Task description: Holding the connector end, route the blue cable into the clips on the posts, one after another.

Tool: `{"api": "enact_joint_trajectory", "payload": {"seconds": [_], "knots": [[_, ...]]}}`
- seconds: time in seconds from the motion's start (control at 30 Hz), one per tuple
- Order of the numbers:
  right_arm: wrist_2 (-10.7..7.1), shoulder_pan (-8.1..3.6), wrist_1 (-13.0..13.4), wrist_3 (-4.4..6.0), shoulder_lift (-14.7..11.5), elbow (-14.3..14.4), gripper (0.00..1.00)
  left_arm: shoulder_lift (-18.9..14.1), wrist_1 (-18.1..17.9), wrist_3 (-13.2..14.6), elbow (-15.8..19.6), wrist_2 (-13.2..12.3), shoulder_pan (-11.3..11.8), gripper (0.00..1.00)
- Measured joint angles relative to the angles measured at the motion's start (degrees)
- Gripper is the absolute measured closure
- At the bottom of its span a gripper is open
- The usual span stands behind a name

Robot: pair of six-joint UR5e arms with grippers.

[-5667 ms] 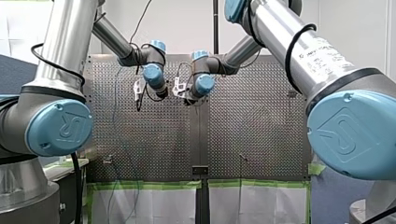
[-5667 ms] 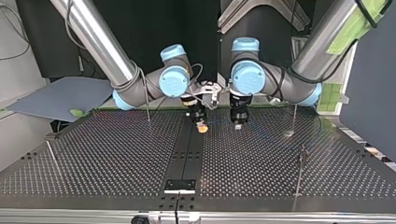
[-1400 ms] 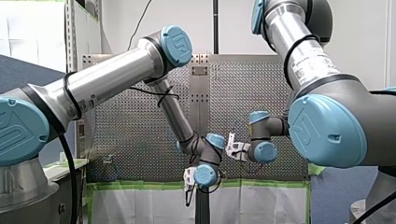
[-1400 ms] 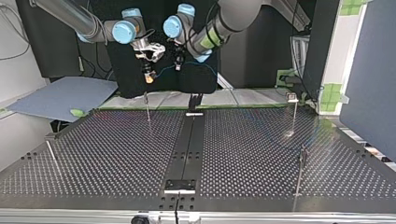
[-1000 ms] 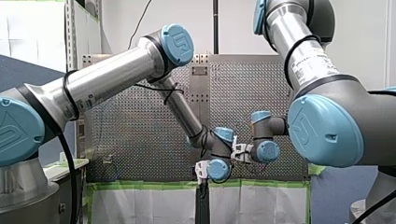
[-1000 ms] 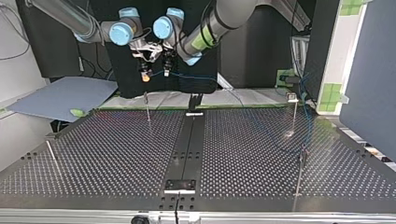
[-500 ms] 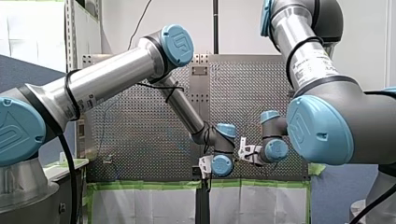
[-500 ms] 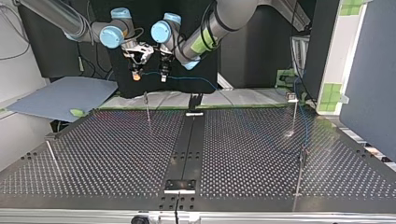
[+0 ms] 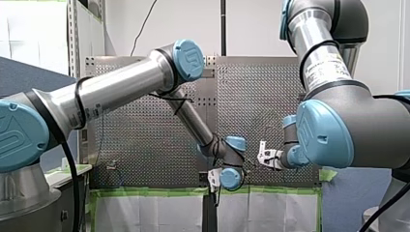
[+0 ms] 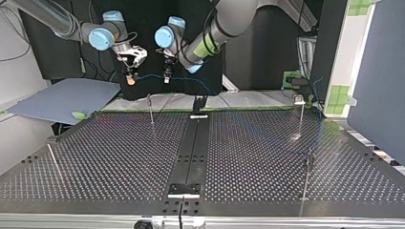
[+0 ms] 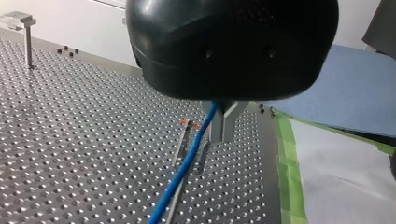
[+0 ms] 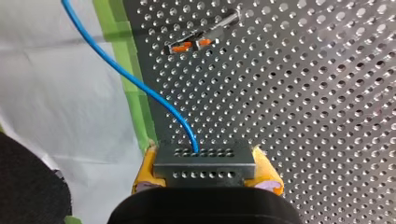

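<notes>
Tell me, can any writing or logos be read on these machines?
"UR", a logo, on my left arm's cap and my right arm's cap.
Label on my right arm: too blurred to read.
Nothing else readable.
</notes>
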State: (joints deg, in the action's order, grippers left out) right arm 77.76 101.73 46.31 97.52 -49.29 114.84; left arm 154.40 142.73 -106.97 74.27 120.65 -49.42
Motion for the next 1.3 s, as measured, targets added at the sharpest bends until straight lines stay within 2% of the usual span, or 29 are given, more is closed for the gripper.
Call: {"api": "enact_joint_trajectory", "payload": {"seconds": [0.17,0.33,0.43,0.53,0.67,0.8,1.0,1.17,1.3], "knots": [[-0.19,-0.37,0.99,0.09,1.52,0.0,1.0,1.39,-0.34,-0.55,-2.56,0.67,-0.46,1.0],[-0.44,-0.85,3.35,0.3,4.24,-0.02,1.0,1.6,-1.33,-1.09,-4.26,1.19,-0.73,1.0],[-0.78,-1.24,4.87,1.15,5.33,-0.19,1.0,1.61,-1.78,-1.24,-4.48,1.31,-0.78,1.0],[-1.15,-1.81,6.23,2.42,5.69,-0.47,1.0,1.63,-2.0,-1.58,-5.11,1.32,-1.06,1.0],[-1.7,-2.41,6.92,3.11,5.79,-1.34,1.0,2.0,-1.91,-1.79,-6.51,1.16,-1.69,1.0],[-2.27,-2.95,7.08,3.28,5.87,-2.04,1.0,3.69,-0.42,-1.82,-8.52,0.8,-2.12,1.0],[-2.43,-3.61,7.38,2.98,5.98,-2.26,1.0,5.19,1.54,-1.84,-11.3,1.04,-2.42,1.0],[-2.75,-3.98,8.24,3.09,6.1,-2.4,1.0,5.3,1.68,-2.01,-11.74,1.65,-2.42,1.0],[-3.75,-4.09,8.3,3.26,6.84,-3.14,1.0,5.31,1.69,-2.23,-11.78,2.25,-2.33,1.0]]}}
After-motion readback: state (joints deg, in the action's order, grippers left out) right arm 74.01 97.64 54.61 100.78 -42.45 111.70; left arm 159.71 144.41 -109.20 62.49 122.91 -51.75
